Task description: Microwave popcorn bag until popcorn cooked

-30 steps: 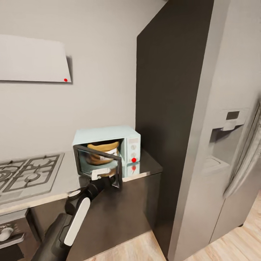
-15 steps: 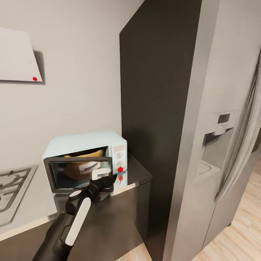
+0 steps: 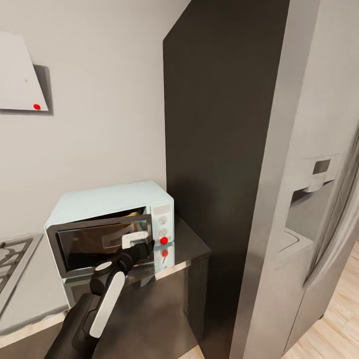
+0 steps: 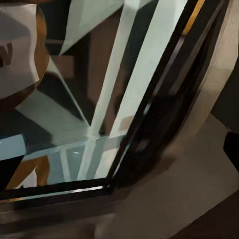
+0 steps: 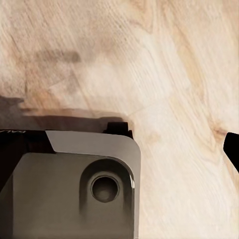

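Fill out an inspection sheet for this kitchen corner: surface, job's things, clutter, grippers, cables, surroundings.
Surface: grey glossy countertop on dark cabinets, mirroring the microwave's front.
Job's things: pale blue microwave stands on the countertop, door nearly shut with a gap along its top edge; tan popcorn bag shows through that gap, inside. Popcorn itself: nothing seen.
Clutter: nothing seen.
Grippers: left gripper is at the microwave door glass; fingers hidden, state unclear. Right gripper: over the wood floor.
Cables: nothing seen.
Surroundings: gas hob to the left, tall dark panel and steel fridge to the right, wood floor.
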`<state>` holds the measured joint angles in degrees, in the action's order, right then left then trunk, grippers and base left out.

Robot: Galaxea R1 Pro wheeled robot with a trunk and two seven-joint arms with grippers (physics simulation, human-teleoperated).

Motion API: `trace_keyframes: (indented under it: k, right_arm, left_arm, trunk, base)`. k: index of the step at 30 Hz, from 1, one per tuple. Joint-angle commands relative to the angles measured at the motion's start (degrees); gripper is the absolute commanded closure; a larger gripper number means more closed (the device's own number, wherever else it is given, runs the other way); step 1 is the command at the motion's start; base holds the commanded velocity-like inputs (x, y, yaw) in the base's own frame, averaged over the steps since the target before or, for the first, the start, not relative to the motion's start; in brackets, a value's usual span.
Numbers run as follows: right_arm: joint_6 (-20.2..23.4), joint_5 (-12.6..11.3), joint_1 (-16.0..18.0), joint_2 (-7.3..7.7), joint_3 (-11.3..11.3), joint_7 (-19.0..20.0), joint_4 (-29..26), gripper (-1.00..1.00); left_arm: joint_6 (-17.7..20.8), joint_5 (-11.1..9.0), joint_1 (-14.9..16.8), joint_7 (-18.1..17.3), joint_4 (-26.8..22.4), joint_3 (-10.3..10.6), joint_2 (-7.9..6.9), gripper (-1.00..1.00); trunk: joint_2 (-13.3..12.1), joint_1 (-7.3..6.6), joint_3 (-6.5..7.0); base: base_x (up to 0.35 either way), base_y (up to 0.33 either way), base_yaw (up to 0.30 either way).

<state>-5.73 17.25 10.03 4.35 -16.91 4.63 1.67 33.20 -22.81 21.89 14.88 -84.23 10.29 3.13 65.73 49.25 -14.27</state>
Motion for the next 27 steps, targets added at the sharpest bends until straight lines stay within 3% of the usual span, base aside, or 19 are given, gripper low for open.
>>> trace_keyframes:
  k: [1,27]
  right_arm:
    - [-0.33,0.45,0.08,0.04,-0.49,0.12,0.18,-1.0]
    - [-0.24,0.45,0.08,0.04,-0.49,0.12,0.18,-1.0]
  left_arm:
    - [0.19,-0.48,0.04,0.89,-0.06,0.07,-0.04,-1.0]
    - [0.11,-0.4,0.03,1.2,0.11,-0.09,-0.06,-1.0]
  trunk:
    - [0.05,0.0,-0.08]
    - [0.05,0.0,-0.08]
  base:
    - [0.003,0.0,0.0]
    - [0.117,0.0,0.0]
